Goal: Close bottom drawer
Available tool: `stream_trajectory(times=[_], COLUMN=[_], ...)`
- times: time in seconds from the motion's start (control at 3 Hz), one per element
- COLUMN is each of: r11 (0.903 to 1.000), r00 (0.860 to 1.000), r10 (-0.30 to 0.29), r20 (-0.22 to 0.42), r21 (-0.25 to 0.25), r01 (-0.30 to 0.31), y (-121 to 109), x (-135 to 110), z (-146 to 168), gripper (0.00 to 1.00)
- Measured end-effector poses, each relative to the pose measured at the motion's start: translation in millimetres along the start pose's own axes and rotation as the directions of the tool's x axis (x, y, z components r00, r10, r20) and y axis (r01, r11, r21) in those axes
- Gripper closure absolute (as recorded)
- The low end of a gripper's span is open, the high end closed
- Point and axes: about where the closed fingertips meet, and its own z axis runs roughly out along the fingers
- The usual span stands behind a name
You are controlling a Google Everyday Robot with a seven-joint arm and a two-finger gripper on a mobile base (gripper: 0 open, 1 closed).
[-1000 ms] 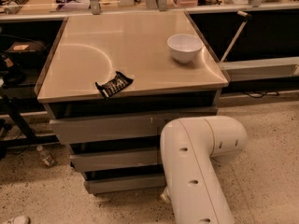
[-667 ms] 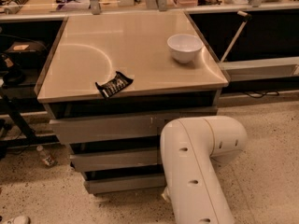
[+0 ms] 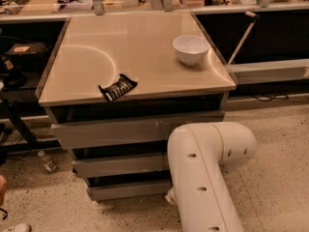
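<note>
The bottom drawer (image 3: 126,190) is the narrowest grey front panel, lowest on the cabinet, with a dark gap above it. Above it sit the mid-width drawer front (image 3: 120,165) and the widest drawer front (image 3: 130,131). My white arm (image 3: 205,173) reaches down at the cabinet's right front and covers the right ends of the lower drawers. The gripper is hidden behind the arm, near the bottom drawer's right end.
On the cabinet's beige top (image 3: 135,52) stand a white bowl (image 3: 191,49) at the right and a black snack packet (image 3: 118,87) near the front edge. A small bottle (image 3: 47,161) lies on the speckled floor at the left. Dark shelving flanks both sides.
</note>
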Motion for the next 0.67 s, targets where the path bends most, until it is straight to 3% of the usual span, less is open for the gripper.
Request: stream_trajectory(times=[0.67], r11=[0.9994], r00=[0.998], r10=[0.034], r20=[0.045], r21=[0.006], r01=[-0.034], y=[-20], x=[-42], z=[26], gripper=[1.0])
